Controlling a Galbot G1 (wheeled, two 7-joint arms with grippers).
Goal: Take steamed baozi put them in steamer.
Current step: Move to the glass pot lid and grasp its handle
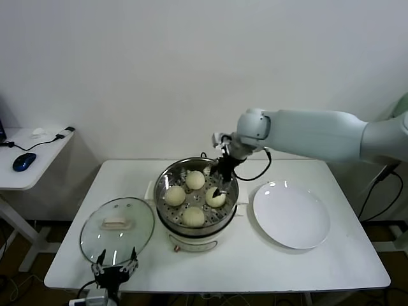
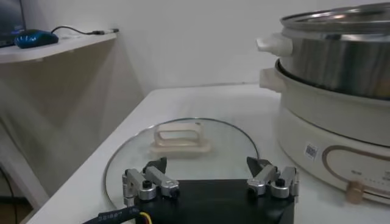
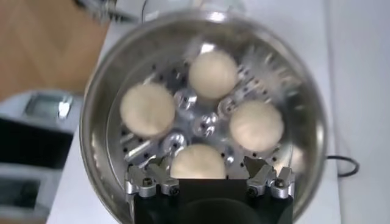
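The shiny steel steamer [image 1: 167,176] sits on its white cooker base [image 1: 194,242] at the table's middle. Several cream-white baozi lie on its perforated floor, among them one at the far side [image 1: 195,180], one on the left [image 1: 174,194] and one at the near side [image 1: 193,216]. My right gripper [image 1: 220,185] hangs open inside the steamer over the right-hand baozi [image 1: 215,198]. In the right wrist view its fingers [image 3: 146,179] stand on either side of that baozi [image 3: 198,161] without touching it. My left gripper [image 1: 115,268] is open and empty at the table's front edge.
A round glass lid [image 1: 117,227] with a cream handle lies left of the steamer, just beyond my left gripper [image 2: 207,167]. A flat white plate [image 1: 292,213] lies to the right. A black cable runs behind the steamer. A side table with a blue mouse [image 1: 24,160] stands far left.
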